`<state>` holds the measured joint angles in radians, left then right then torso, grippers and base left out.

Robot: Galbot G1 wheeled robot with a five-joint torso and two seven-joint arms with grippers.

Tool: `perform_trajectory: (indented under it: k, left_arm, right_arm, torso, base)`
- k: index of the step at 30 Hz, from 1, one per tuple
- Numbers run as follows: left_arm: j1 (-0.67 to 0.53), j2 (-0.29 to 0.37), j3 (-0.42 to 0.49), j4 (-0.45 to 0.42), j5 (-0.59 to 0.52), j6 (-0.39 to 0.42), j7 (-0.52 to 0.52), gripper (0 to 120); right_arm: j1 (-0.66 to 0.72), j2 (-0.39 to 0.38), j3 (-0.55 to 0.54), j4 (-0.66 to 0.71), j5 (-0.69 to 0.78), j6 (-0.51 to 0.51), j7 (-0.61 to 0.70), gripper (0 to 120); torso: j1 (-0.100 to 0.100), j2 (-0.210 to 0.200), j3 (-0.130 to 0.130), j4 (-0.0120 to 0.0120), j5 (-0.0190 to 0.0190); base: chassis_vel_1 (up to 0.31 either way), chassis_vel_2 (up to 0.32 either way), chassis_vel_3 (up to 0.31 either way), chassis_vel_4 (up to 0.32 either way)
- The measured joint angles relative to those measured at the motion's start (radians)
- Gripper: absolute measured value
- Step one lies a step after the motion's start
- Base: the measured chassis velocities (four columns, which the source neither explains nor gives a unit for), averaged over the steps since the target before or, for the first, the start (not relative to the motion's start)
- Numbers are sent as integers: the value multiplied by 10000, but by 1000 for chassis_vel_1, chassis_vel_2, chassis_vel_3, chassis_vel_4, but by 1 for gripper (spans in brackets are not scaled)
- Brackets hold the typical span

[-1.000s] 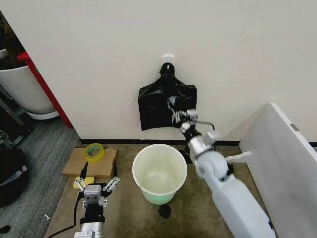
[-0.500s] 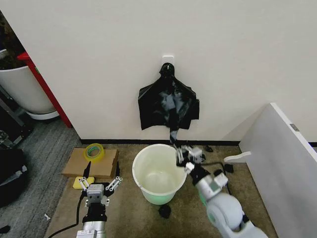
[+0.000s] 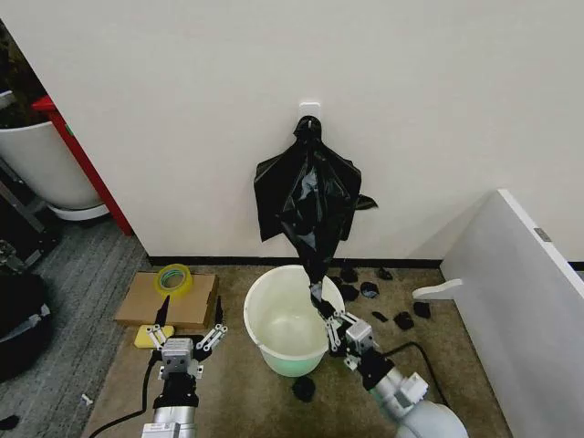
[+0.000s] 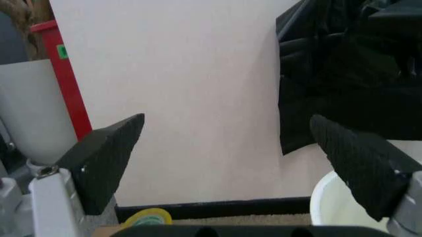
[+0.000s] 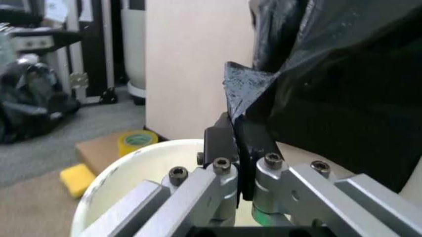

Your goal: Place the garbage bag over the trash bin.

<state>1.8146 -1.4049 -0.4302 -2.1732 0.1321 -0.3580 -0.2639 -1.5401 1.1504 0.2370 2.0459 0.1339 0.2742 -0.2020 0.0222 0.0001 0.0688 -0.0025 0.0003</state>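
Note:
The garbage bag (image 3: 313, 206), crinkly glossy black plastic, hangs from high on the wall and is drawn down into a narrow strand. My right gripper (image 3: 325, 315) is shut on its lower end, right over the near right rim of the trash bin (image 3: 274, 319), a cream-white bucket with a pale green base. In the right wrist view the gripper (image 5: 232, 132) pinches the bag (image 5: 329, 74) above the bin's rim (image 5: 125, 165). My left gripper (image 3: 187, 343) stands open and idle, held above the floor left of the bin; its pads (image 4: 105, 158) are spread wide with nothing between them.
A flat black bundle (image 3: 271, 196) hangs on the wall hook (image 3: 308, 109) behind the bag. Small black scraps (image 3: 369, 290) lie on the carpet right of the bin. Left are cardboard (image 3: 146, 306) with a tape roll (image 3: 172, 277) and a yellow sponge (image 3: 146, 339). A white panel (image 3: 520, 292) stands at the right.
My right gripper has come down from the hanging bundle to the bin's rim, pulling the bag into a long strand. The left gripper has barely moved.

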Motion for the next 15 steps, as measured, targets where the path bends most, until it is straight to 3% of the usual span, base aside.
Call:
perform_trajectory:
  k: [15]
  left_arm:
    - [66, 31, -11, -78, 15, -18, -6, 99]
  right_arm:
    - [-576, -339, 535, -170, -898, 1439, -1659, 0]
  torso:
    - [0, 0, 0, 0, 0]
  base:
    - [0, 0, 0, 0]
